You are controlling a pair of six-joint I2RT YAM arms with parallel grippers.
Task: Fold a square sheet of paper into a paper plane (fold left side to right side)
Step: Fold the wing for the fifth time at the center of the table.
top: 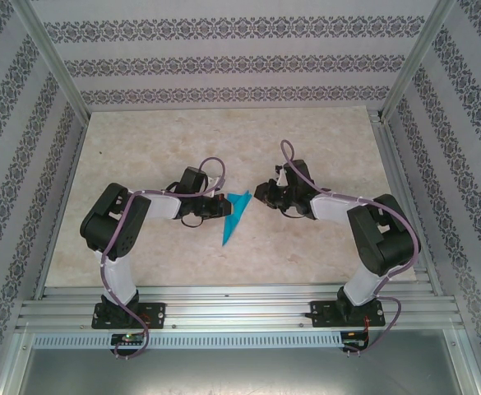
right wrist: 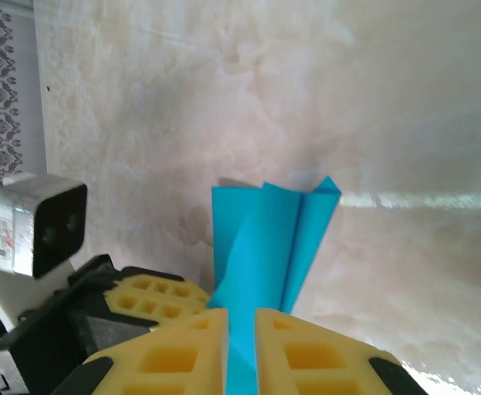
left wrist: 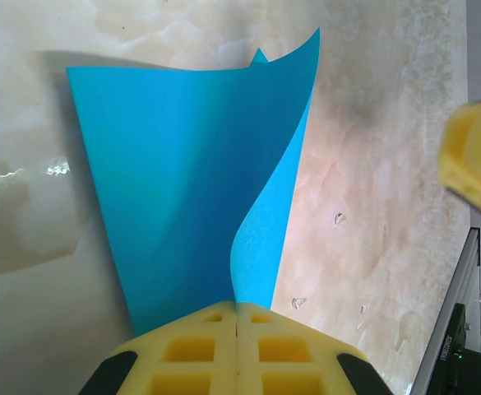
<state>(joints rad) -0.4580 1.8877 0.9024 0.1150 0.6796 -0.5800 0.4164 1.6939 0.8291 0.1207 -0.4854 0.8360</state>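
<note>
Mid-worktop (top: 322, 148), between the arms: folded sheet of paper (top: 235, 216), one flap curling up. Left gripper (left wrist: 237, 311) jaws together, clamped on its near edge. Right gripper (right wrist: 240, 319) jaws a slit apart close to the sheet, nothing between them. Likely featherlight, limp, easily creased; best pinched at edges.

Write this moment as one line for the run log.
left gripper: shut on square sheet of paper | right gripper: narrow gap, empty | sheet: partly folded, one edge curling
</note>
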